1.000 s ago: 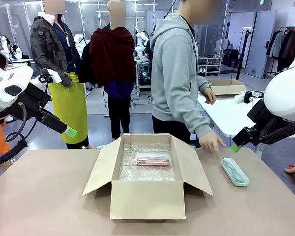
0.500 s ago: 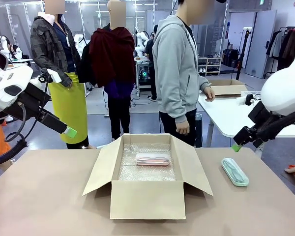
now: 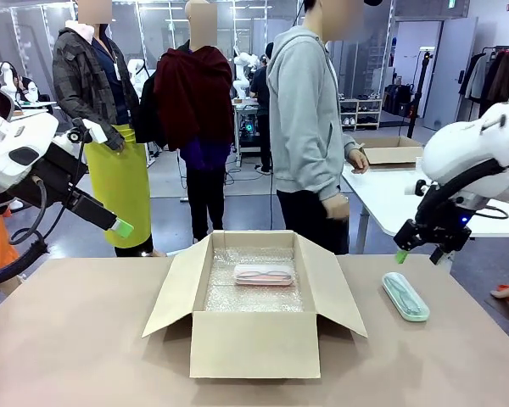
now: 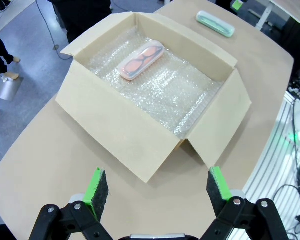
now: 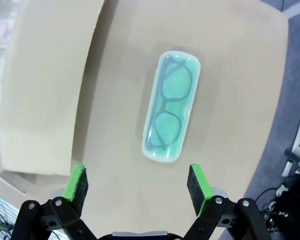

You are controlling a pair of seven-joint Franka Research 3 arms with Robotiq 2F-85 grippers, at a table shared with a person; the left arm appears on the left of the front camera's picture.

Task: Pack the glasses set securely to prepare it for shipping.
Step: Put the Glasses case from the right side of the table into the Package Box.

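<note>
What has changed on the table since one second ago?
The person's hand left the table beside the green case and drew back. The right claw, open, swung toward that case. Nothing was gripped. Green case, pink case, box and left claw stayed put.

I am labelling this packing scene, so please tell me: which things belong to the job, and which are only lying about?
Belong to the job:
- pale pink case, inside the box
- mint green case, on the table
- open cardboard box
- bubble wrap lining

Only lying about:
- second cardboard box on the far white table
- clothes rack behind
</note>
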